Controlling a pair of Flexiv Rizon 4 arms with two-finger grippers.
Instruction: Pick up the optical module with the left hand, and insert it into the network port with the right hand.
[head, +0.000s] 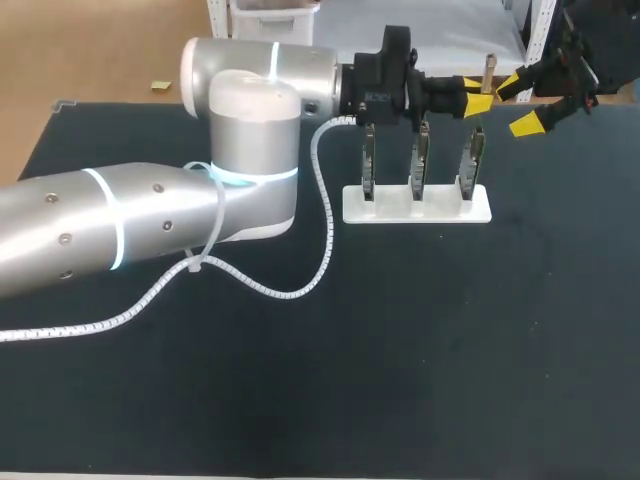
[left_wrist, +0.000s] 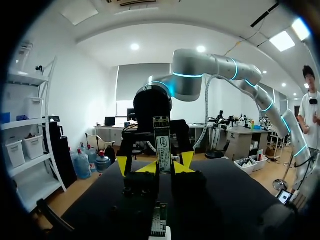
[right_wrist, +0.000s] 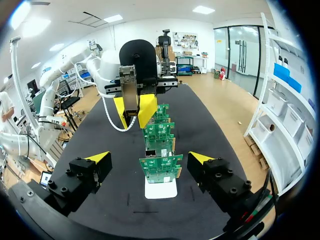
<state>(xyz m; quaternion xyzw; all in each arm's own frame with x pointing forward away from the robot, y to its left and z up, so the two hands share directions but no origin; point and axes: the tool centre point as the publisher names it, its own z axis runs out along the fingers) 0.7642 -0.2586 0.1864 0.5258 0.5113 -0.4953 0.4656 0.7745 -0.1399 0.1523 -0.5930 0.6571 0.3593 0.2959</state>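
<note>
A: Where's the optical module (left_wrist: 161, 145) rn?

B: In the left gripper (left_wrist: 162, 168), held up in the air near the row of boards (head: 420, 165) that stand in a white base (head: 415, 208) on the table (head: 400, 380). It sits upright btw the yellow tips, w/ most of its length sticking out past them.

A: Fingers?

B: Left is narrow, w/ pads (left_wrist: 151, 168) pressing the module from both sides, so it's clamped. Right gripper (right_wrist: 150, 157) is spread wide, holds nothing, touches nothing. It faces the left one, w/ the boards ahead of it.

A: How will it handle?

B: My guess is light, w/ a stiff metal shell and no give. The sides look smooth, so it could slip or twist if pinched at a corner. The contact end is prob fragile, so no squeezing there.

A: Where to grab?

B: I'd say the flat long sides, on the free part beyond the left tips, keeping the plug end clear for the network port. Can't tell which end that is, though. Can't make out the port on the boards either.
</note>
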